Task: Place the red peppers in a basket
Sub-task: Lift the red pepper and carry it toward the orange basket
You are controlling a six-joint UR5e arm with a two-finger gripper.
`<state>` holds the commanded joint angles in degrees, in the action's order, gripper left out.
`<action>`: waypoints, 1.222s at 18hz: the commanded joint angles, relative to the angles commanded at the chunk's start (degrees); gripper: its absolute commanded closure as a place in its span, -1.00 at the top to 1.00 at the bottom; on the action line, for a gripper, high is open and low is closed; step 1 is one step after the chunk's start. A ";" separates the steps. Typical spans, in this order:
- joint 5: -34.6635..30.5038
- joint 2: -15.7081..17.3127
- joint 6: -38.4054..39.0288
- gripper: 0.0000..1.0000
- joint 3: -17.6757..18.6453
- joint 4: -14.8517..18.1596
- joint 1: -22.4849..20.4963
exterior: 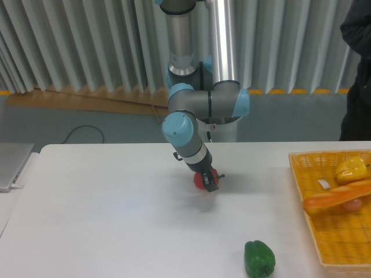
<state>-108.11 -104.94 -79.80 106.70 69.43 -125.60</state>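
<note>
Sitting on the table, the red pepper lies within the claw.

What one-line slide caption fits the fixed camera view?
UR5e gripper down at the red pepper mid-table, green pepper nearer the camera, yellow basket waiting at right.

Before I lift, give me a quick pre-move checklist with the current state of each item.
1. Gripper down at the red pepper: ok.
2. Fingers firmly shut on the pepper: cannot tell, the gripper hides most of it.
3. Straight route to the basket on the right: ok, bare table between.
4. Green pepper out of the way: ok, it sits nearer the front edge.
5. Room in the basket: ok, the yellow pepper and an orange item leave mesh free.
</note>
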 joint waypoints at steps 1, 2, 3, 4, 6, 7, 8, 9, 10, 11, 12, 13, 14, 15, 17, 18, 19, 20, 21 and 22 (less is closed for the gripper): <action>0.00 0.00 0.00 0.48 -0.17 0.00 -0.09; 0.00 0.00 0.00 0.48 -0.18 0.09 -0.09; 0.00 0.00 0.00 0.48 -0.18 0.09 -0.09; 0.00 0.00 0.00 0.48 -0.18 0.09 -0.09; 0.00 0.17 -0.09 0.48 -0.35 0.09 -0.35; 0.00 0.35 -0.09 0.48 -0.44 0.17 -0.44; -0.09 0.53 -0.18 0.48 -0.44 0.18 -0.53; 0.00 0.53 -0.26 0.48 -0.53 0.18 -0.70; 0.00 0.61 -0.44 0.48 -0.53 0.18 -0.88; -0.09 0.62 -0.35 0.48 -0.53 0.26 -1.14; -0.09 0.62 -0.44 0.48 -0.62 0.26 -1.58; -0.09 0.62 -0.53 0.48 -0.62 0.26 -2.19; 0.00 0.62 -0.62 0.48 -0.70 0.18 -2.72; 0.00 0.79 -0.62 0.48 -1.49 0.26 -3.33; 0.44 1.84 -0.62 0.48 -2.28 0.35 -4.65; 0.61 2.45 -0.62 0.48 -2.46 0.26 -5.62; 0.79 2.72 -0.62 0.48 -2.90 0.35 -6.50; 1.05 2.72 -0.62 0.48 -3.25 0.53 -7.37; 1.14 2.81 -0.70 0.48 -3.43 0.44 -8.34; 1.14 2.81 -0.97 0.48 -3.95 0.70 -9.05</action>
<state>-106.96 -102.13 -80.77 102.75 70.13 -134.64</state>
